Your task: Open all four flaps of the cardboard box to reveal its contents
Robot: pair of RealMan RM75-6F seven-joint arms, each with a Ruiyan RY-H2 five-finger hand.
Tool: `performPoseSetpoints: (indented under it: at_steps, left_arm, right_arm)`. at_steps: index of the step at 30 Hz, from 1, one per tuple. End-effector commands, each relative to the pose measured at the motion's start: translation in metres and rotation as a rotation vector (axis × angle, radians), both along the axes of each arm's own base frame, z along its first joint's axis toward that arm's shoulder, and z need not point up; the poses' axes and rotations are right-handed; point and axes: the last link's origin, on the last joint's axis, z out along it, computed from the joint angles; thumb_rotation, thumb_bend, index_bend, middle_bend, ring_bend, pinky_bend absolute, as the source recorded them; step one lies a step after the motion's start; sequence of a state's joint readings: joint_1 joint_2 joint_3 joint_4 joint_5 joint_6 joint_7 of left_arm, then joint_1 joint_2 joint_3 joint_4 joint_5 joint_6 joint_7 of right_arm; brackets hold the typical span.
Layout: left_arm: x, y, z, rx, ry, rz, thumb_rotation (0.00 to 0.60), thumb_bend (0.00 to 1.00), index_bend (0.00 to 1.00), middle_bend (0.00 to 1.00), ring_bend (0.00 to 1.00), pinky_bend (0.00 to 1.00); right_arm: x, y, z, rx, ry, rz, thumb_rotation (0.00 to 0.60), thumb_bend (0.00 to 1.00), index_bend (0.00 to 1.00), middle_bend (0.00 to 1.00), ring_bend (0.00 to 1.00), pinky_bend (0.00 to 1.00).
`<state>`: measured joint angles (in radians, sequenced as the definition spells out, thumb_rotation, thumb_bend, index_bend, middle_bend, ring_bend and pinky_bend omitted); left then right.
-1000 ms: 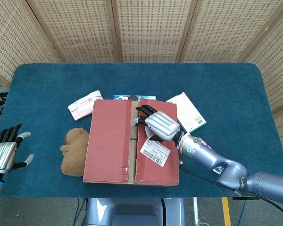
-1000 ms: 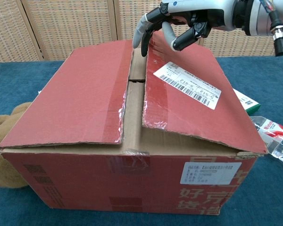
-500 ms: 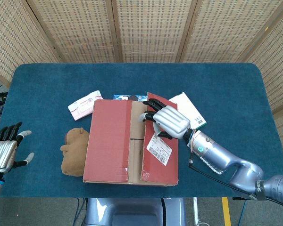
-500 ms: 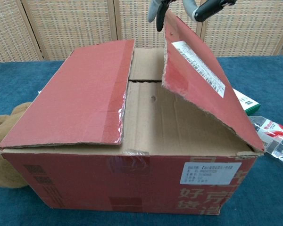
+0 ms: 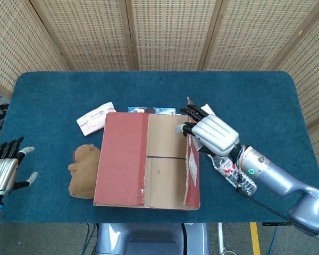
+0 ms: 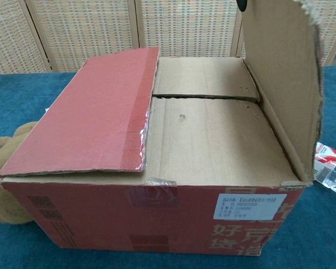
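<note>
The red cardboard box (image 5: 147, 197) (image 6: 157, 224) sits mid-table. Its left outer flap (image 5: 122, 159) (image 6: 89, 112) lies shut over the top. The right outer flap (image 5: 190, 164) (image 6: 285, 73) stands upright, its brown inside facing left. Both brown inner flaps (image 5: 167, 159) (image 6: 213, 140) lie flat and closed. My right hand (image 5: 210, 133) grips the far top corner of the upright flap, thumb on its outer side; only a dark fingertip (image 6: 242, 4) shows in the chest view. My left hand (image 5: 2, 172) hovers open, off the table's left front corner, holding nothing.
A brown plush toy (image 5: 82, 170) (image 6: 5, 185) lies against the box's left side. A pink wipes pack (image 5: 95, 118) and a blue packet (image 5: 149, 110) lie behind the box. A clear plastic bottle with a red-and-white label (image 5: 231, 170) (image 6: 330, 168) lies right of the box under my right forearm.
My right hand swung the right flap from lying low over the box up to vertical, moving rightward. The inner flaps are now exposed. The left hand stayed put.
</note>
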<state>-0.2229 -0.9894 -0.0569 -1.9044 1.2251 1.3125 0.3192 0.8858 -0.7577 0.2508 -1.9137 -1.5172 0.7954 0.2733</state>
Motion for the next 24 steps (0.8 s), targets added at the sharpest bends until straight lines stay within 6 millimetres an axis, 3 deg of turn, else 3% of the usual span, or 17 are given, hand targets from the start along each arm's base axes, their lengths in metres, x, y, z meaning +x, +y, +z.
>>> performPoseSetpoints:
  at_steps: [1,16,24]
  left_arm:
    - [0.000,-0.001,0.000,-0.002,-0.005,0.001,0.495,0.33,0.20,0.00,0.00,0.00]
    - [0.001,0.000,0.001,-0.003,0.002,-0.007,0.496,0.33,0.20,0.00,0.00,0.00]
    - [0.008,0.004,0.002,-0.013,-0.012,-0.026,0.497,0.33,0.20,0.00,0.00,0.00]
  right_arm:
    - [-0.004,0.005,0.008,-0.008,0.028,-0.001,0.600,1.00,0.30,0.44,0.00,0.00]
    - [-0.024,0.011,0.044,-0.079,0.118,-0.031,0.600,1.00,0.30,0.44,0.00,0.00]
    - [-0.044,0.016,0.059,-0.103,0.161,-0.080,0.600,1.00,0.30,0.44,0.00,0.00]
